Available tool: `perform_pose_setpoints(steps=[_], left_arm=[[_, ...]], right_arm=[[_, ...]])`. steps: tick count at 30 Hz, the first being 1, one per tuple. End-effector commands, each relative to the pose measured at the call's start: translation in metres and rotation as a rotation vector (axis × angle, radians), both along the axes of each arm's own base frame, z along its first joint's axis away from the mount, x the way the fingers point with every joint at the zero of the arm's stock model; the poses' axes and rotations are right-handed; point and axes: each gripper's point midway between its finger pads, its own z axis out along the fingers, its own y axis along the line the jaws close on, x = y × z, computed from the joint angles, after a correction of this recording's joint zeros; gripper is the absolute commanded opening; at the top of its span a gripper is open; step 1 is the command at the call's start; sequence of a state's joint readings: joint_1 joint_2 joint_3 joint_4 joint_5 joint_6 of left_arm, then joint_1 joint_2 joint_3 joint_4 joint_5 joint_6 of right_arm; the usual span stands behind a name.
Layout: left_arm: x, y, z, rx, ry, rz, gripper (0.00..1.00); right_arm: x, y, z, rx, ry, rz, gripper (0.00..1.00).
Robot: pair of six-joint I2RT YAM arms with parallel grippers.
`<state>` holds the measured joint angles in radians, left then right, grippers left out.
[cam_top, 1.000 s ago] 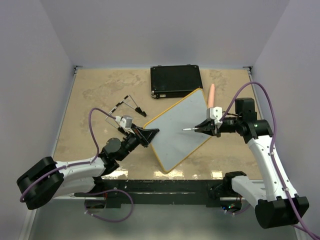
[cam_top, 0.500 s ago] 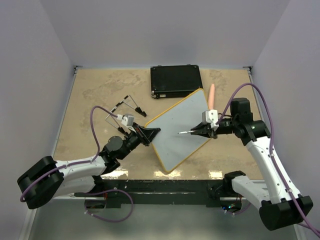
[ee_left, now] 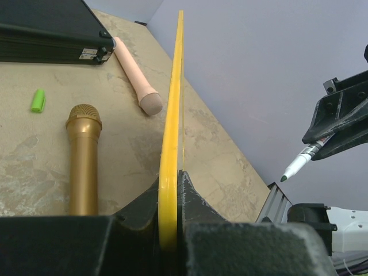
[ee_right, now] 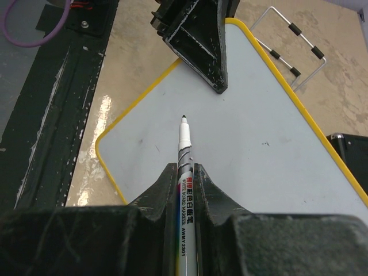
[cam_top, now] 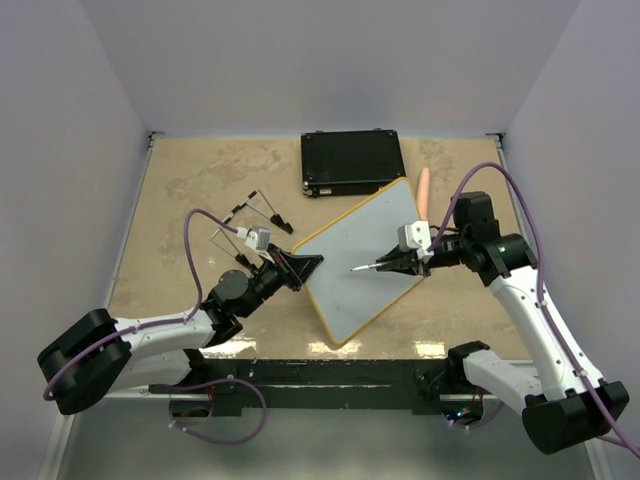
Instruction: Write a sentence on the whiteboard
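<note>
Yellow-rimmed whiteboard (cam_top: 362,262) lies over the table's middle, its left corner pinched by the left gripper (cam_top: 300,268). Only the left wrist view shows a gold microphone (ee_left: 84,155) and green cap (ee_left: 38,100) beside it. Opposite, the right gripper (ee_right: 184,172) is clamped on a marker (ee_right: 184,144), its tip clear of the board's face.

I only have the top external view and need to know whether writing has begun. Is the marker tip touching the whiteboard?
Observer: No. The left wrist view shows the tip of the marker, gripped by the right pincer, clear of the whiteboard.
Operator: Any lettering?
Observer: None. The right wrist view shows a bare face with a few tiny specks.
Operator: Anything hidden beneath the board?
Observer: A gold microphone and a green cap lie on the table there.
</note>
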<state>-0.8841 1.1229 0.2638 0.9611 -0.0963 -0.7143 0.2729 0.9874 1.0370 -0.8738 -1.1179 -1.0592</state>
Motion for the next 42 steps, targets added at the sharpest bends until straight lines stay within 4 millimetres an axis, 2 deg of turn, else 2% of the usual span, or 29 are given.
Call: perform_pose_setpoints(steps=[1,6,15,23,42], left_arm=[[-0.003,-0.006,0.009,0.01,-0.034,-0.034,0.0],[-0.003,-0.005,0.008,0.017,-0.037,-0.03,0.0],[-0.003,-0.004,0.004,0.041,-0.051,-0.032,0.0],[-0.004,-0.006,0.001,0.047,-0.049,-0.042,0.0],[-0.004,-0.002,-0.002,0.049,-0.046,-0.029,0.0]], right_arm=[[-0.003,0.006,0.017,0.023,-0.04,0.046,0.0],[-0.006,0.012,0.017,0.024,-0.029,0.067,0.0],[-0.015,0.026,0.002,0.002,-0.002,0.108,0.0],[-0.016,0.024,-0.004,-0.009,-0.009,0.102,0.0],[-0.017,0.02,0.0,-0.028,-0.043,0.098,0.0]])
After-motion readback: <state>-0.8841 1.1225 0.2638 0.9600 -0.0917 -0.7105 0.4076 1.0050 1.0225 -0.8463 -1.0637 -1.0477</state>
